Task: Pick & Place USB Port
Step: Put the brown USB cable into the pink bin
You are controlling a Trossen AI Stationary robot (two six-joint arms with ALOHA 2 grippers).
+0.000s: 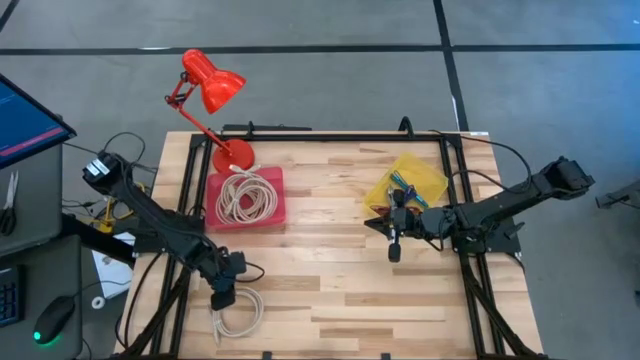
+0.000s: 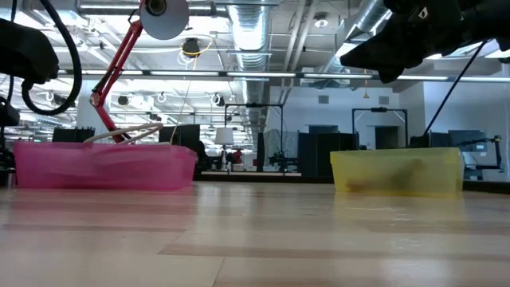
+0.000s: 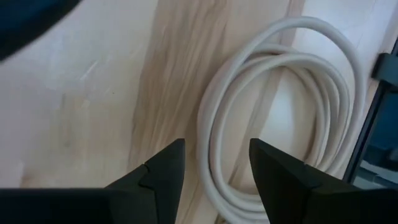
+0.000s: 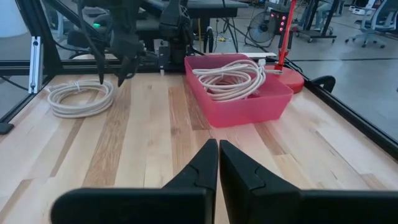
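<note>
A coiled white cable [image 1: 240,314] lies flat on the wooden table near its near-left corner. My left gripper [image 1: 221,292] hangs just over the coil's far edge, open. In the left wrist view the left gripper [image 3: 214,163] has the coil's near strands [image 3: 208,140] showing in the gap between its fingers, without touching them. My right gripper [image 1: 394,248] is shut and empty over bare wood, just in front of the yellow bin [image 1: 428,178]. The right wrist view shows the right gripper [image 4: 218,152] facing the pink bin [image 4: 249,106] and the coil [image 4: 79,96].
The pink bin [image 1: 270,212] holds more coiled white cables [image 1: 243,196]. A red desk lamp [image 1: 212,85] stands behind it at the far edge. The yellow bin holds small coloured parts [image 1: 403,181]. Black frame rails run along both table sides. Bare wood lies between the arms.
</note>
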